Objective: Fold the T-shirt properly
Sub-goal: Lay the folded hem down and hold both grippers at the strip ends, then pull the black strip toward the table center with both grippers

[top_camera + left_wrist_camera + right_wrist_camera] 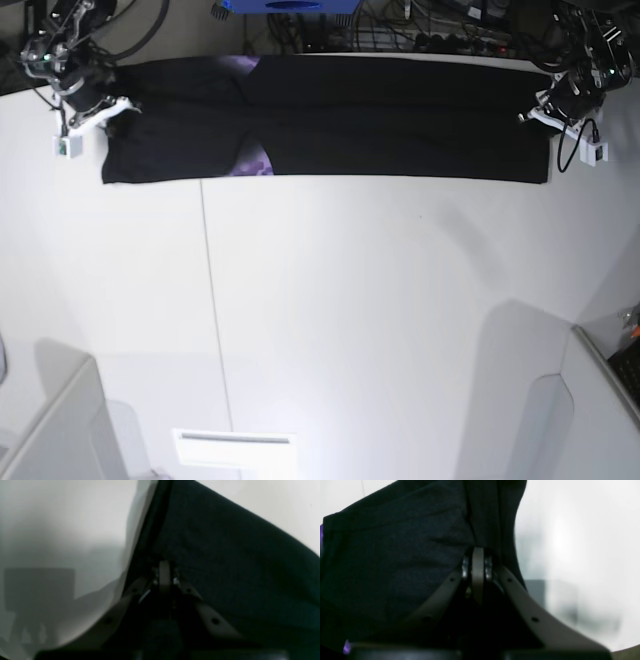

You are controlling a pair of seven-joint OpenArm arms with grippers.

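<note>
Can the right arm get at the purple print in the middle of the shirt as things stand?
Probably not freely: the right end effector is shut on the shirt at its end, and the purple print lies further along, so it would have to let go first.

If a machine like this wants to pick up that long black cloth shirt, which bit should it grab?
Probably its two short ends, each from its own outer side. The black cotton T-shirt lies as a long flat band along the white table's far edge, so end grips keep it taut. The left pincer and right pincer already pinch those ends.
</note>
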